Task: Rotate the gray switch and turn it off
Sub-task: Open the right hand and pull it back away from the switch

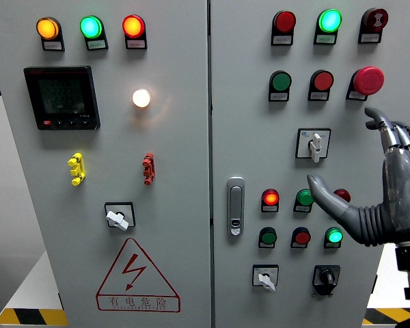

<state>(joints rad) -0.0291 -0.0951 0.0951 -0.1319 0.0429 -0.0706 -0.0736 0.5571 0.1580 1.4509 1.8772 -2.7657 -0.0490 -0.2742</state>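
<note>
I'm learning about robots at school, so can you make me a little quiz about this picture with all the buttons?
1. True or false: the right hand is gripping the gray switch.
2. Which lamp in the top row of the left door glows green? A) the left one B) the middle one C) the right one
3. Fill in: the big red mushroom button sits at the ___ end of its row.

Key
1. False. The hand is open, fingers spread, a little right of and below the switch, not touching it.
2. B.
3. Right.
</note>
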